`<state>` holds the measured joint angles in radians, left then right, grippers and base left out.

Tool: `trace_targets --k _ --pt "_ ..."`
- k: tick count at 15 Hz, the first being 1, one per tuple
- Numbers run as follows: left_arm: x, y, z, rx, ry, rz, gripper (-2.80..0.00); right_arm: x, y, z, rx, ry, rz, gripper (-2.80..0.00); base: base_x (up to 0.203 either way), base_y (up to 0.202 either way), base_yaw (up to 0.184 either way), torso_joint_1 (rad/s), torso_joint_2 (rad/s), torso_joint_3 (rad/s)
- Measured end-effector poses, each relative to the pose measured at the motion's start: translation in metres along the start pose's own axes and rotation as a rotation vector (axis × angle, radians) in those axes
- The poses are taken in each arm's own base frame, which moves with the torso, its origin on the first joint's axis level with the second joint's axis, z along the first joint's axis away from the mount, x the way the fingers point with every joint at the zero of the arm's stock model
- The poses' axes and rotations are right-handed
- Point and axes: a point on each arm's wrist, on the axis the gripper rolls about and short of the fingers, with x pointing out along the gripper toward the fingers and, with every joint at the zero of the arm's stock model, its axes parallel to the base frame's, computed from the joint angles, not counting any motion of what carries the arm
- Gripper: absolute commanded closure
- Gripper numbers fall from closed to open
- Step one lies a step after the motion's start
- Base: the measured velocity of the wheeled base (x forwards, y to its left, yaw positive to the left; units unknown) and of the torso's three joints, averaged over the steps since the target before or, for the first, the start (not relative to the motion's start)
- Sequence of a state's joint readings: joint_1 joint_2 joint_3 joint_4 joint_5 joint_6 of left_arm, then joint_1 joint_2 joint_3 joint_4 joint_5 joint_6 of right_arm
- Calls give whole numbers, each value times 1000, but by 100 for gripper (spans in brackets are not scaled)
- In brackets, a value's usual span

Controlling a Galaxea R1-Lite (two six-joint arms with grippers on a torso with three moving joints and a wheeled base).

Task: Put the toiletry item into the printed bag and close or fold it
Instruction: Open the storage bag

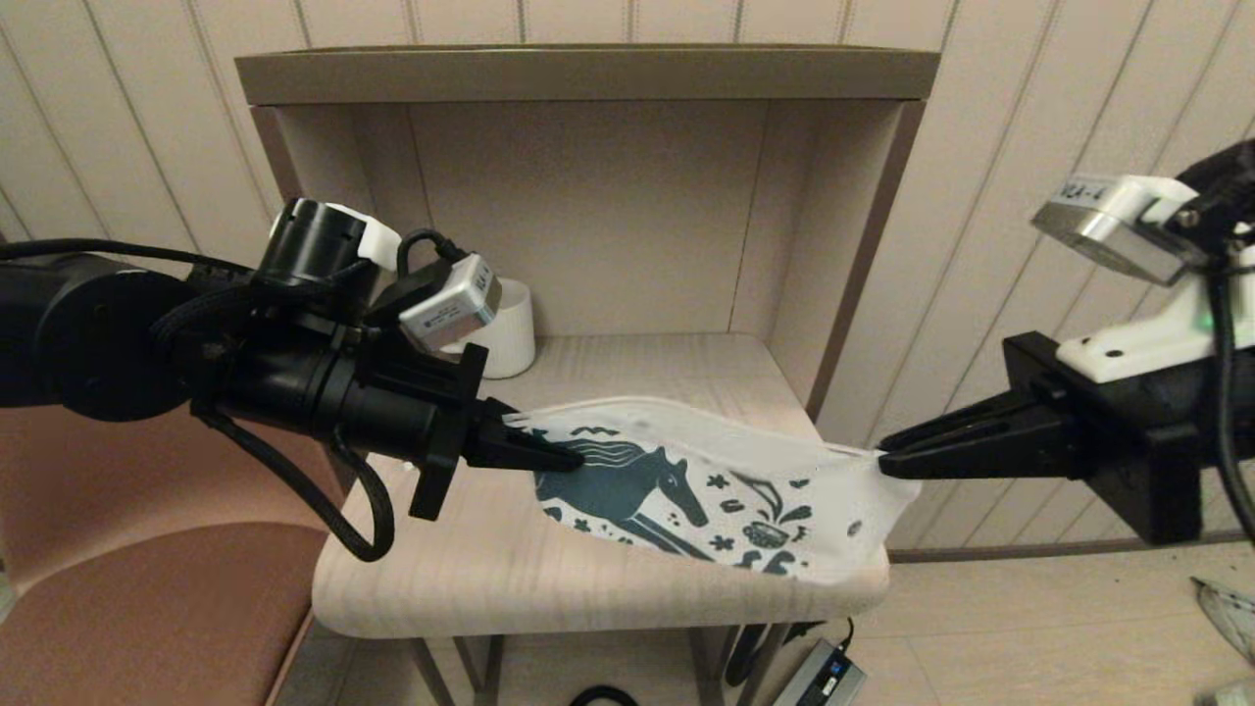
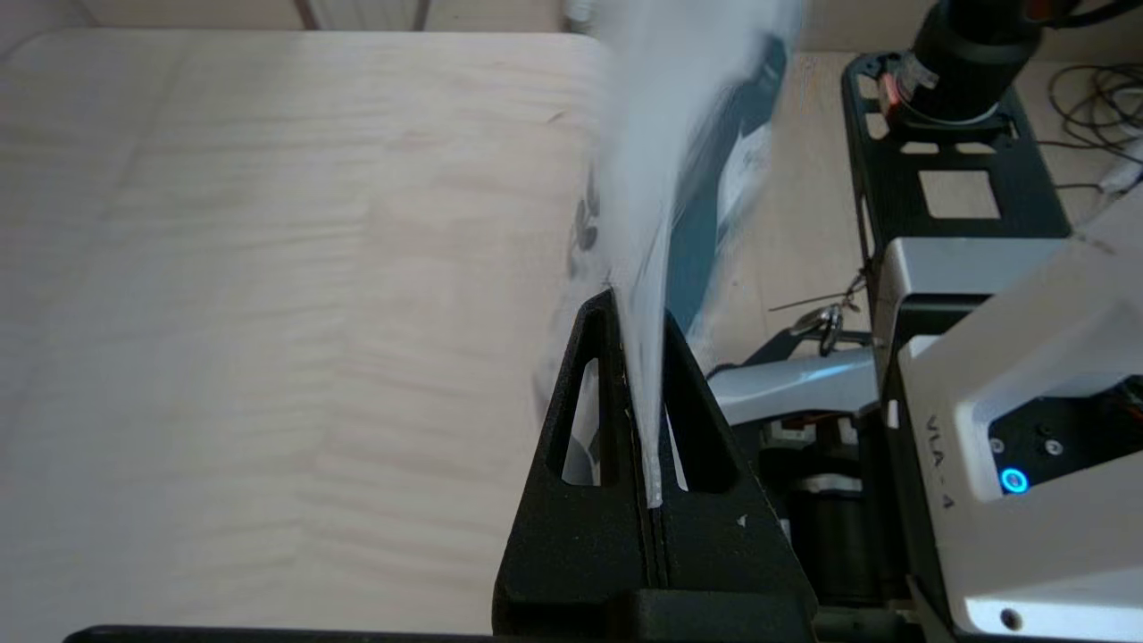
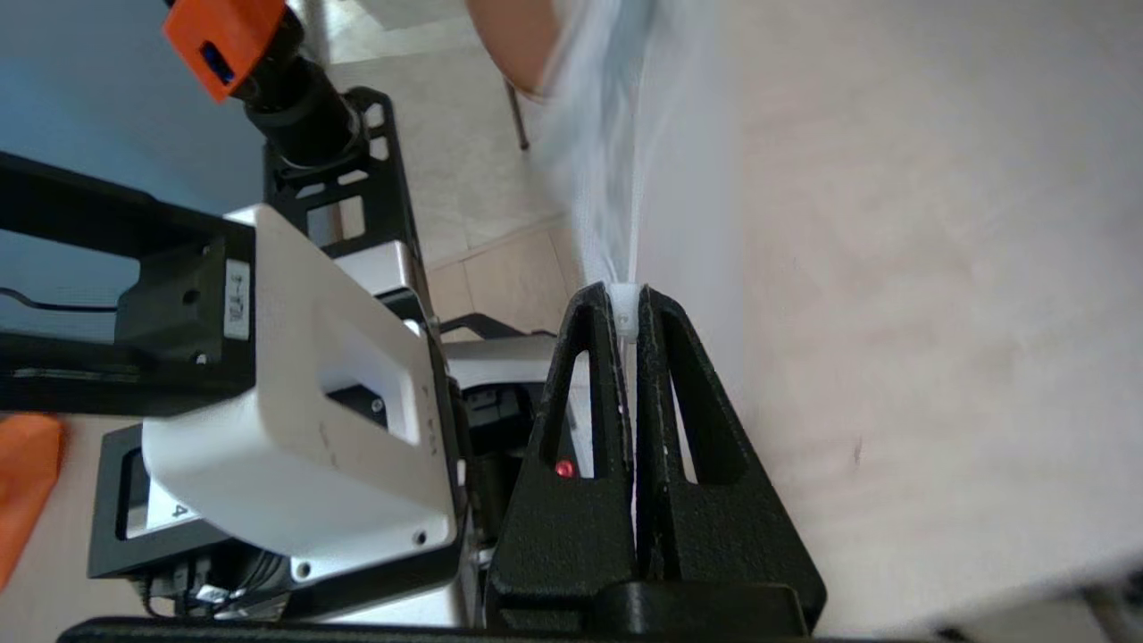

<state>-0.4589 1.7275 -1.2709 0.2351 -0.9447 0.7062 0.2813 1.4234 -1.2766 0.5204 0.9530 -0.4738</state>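
1. Currently the printed bag is held stretched between the two grippers above the front of the light wood table, its lower edge sagging toward the front right corner.
2. The left gripper is clamped on the bag's left end; in the left wrist view its fingers are seen pressed together with the white fabric pinched between them.
3. The right gripper is closed on the bag's right end, and in the right wrist view a small white zip-end piece is seen nipped at the fingertips.
4. The toiletry item cannot be made out in any view.
5. A white ribbed mug is seen at the back left of the table, partly hidden behind the left wrist camera, well apart from the bag.
6. A brown chair seat lies to the left of the table.
7. "VLA-4" can be read on the robot's white housing in the left wrist view.
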Motion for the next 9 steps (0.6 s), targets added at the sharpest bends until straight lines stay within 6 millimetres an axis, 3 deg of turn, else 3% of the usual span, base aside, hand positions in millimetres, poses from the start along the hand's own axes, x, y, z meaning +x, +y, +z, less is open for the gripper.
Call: trace_targets --k 9 --pt "9 1 -1 1 2 -22 0 29 -23 12 -5 12 58 0 0 0 0 0 0 0"
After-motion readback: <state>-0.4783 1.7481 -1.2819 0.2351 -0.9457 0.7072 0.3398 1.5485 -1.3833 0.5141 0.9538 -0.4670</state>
